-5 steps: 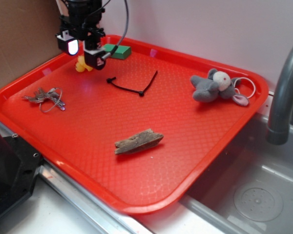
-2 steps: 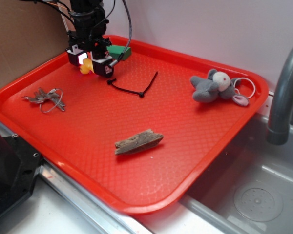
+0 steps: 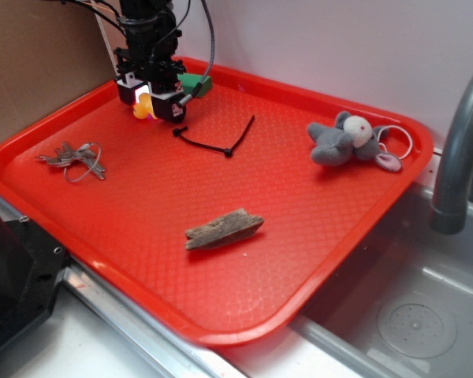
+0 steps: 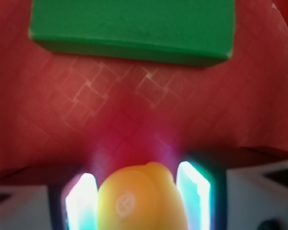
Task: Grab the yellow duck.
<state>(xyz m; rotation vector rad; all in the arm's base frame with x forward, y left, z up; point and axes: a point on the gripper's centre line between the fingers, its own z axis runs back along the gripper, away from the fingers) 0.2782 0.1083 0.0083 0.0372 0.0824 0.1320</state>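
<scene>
The yellow duck (image 3: 144, 107) is small and glossy with an orange tint. It sits at the back left of the red tray (image 3: 299, 228). My gripper (image 3: 147, 105) is down at tray level and straddles the duck, one finger on each side. In the wrist view the duck (image 4: 139, 203) fills the space between the two lit pads (image 4: 82, 203), touching them on both sides. The gripper (image 4: 138, 196) is closed on the duck. A green block (image 4: 134, 26) lies just beyond the duck, also in the exterior view as the green block (image 3: 195, 83).
On the tray lie a bunch of keys (image 3: 72, 157), a black zip tie (image 3: 213, 140), a piece of wood (image 3: 223, 228) and a grey plush mouse (image 3: 347, 140). A faucet (image 3: 457, 157) and sink (image 3: 410, 315) are on the right, a cardboard wall (image 3: 31, 63) on the left.
The gripper has come down from above the duck to tray level, and its fingers now stand on both sides of the duck. Nothing else has moved.
</scene>
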